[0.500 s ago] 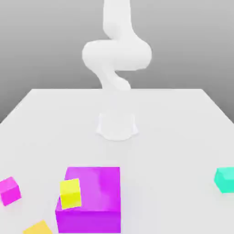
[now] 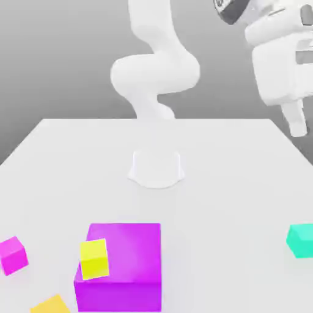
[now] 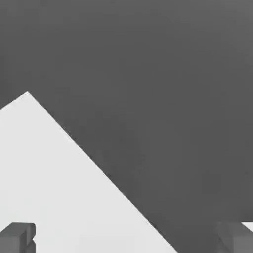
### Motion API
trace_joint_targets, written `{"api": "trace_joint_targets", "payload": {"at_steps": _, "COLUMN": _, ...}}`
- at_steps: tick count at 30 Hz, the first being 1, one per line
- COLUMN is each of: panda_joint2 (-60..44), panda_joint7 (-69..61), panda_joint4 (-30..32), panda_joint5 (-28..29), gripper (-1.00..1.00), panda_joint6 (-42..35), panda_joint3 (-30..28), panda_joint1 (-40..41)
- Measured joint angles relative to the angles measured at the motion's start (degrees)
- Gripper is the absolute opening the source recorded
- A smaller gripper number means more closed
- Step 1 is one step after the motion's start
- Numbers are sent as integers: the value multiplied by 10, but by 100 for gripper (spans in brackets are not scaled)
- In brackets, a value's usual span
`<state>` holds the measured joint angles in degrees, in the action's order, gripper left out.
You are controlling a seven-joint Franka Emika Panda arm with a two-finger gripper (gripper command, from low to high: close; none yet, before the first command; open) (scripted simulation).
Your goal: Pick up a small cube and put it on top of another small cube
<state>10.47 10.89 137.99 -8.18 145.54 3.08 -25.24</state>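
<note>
The white arm (image 2: 156,67) rises from its round base (image 2: 156,168) at the middle of the table (image 2: 232,159), curls back on itself, and leaves the top of the exterior view. Its hand comes back into sight at the exterior view's upper right, hanging high above the table's far right corner. The tool (image 2: 297,122) points downward there, well above the surface and touching nothing. In the hand view its two fingertips (image 3: 17,236) stand far apart at opposite sides, so the jaws are spread wide with nothing between them; beyond them I see a corner of the pale table against the dark grey background.

The small teal cube (image 2: 301,239) sits on the table at the exterior view's right edge, in the near part of the table, well below and nearer than the tool. It rests flat and alone, well apart from the other blocks.

Over on the exterior view's left, a big magenta block (image 2: 125,269) stands near the front edge. A small yellow cube (image 2: 94,258) shows against its front left corner, tilted a little; whether it leans on the block or merely sits just beside it, I cannot tell. A small magenta cube (image 2: 12,254) lies further left, near the edge of the exterior view, and part of another yellow block (image 2: 52,305) peeks in at the bottom.
</note>
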Motion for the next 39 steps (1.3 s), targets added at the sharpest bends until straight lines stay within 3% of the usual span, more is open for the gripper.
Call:
{"api": "trace_joint_targets", "payload": {"at_steps": 5, "panda_joint2": -99, "panda_joint7": -68, "panda_joint4": 18, "panda_joint5": 20, "gripper": 0, "panda_joint6": 42, "panda_joint3": 36, "panda_joint1": -59}}
{"api": "trace_joint_targets", "payload": {"at_steps": 9, "panda_joint2": -177, "panda_joint7": -99, "panda_joint4": 33, "panda_joint5": 69, "gripper": 0, "panda_joint6": 75, "panda_joint3": 47, "panda_joint1": -97}}
{"api": "trace_joint_targets", "payload": {"at_steps": 16, "panda_joint2": -318, "panda_joint7": -88, "panda_joint4": 29, "panda_joint5": 154, "gripper": 0, "panda_joint6": 165, "panda_joint3": 30, "panda_joint1": -142}}
{"api": "trace_joint_targets", "payload": {"at_steps": 17, "panda_joint2": -335, "panda_joint7": -85, "panda_joint4": 26, "panda_joint5": 158, "gripper": -100, "panda_joint6": 179, "panda_joint3": 25, "panda_joint1": -146}}
{"api": "trace_joint_targets", "payload": {"at_steps": 24, "panda_joint2": -337, "panda_joint7": -84, "panda_joint4": 25, "panda_joint5": 159, "gripper": -100, "panda_joint6": 179, "panda_joint3": 24, "panda_joint1": -147}}
{"api": "trace_joint_targets", "payload": {"at_steps": 29, "panda_joint2": -248, "panda_joint7": -109, "panda_joint4": 42, "panda_joint5": 129, "gripper": -100, "panda_joint6": 107, "panda_joint3": 43, "panda_joint1": -130}}
{"api": "trace_joint_targets", "payload": {"at_steps": 35, "panda_joint2": -168, "panda_joint7": -234, "panda_joint4": 36, "panda_joint5": 108, "gripper": -100, "panda_joint6": 31, "panda_joint3": -36, "panda_joint1": -21}}
{"api": "trace_joint_targets", "payload": {"at_steps": 39, "panda_joint2": -122, "panda_joint7": -319, "panda_joint4": 29, "panda_joint5": 104, "gripper": -100, "panda_joint6": -18, "panda_joint3": -92, "panda_joint1": 93}}
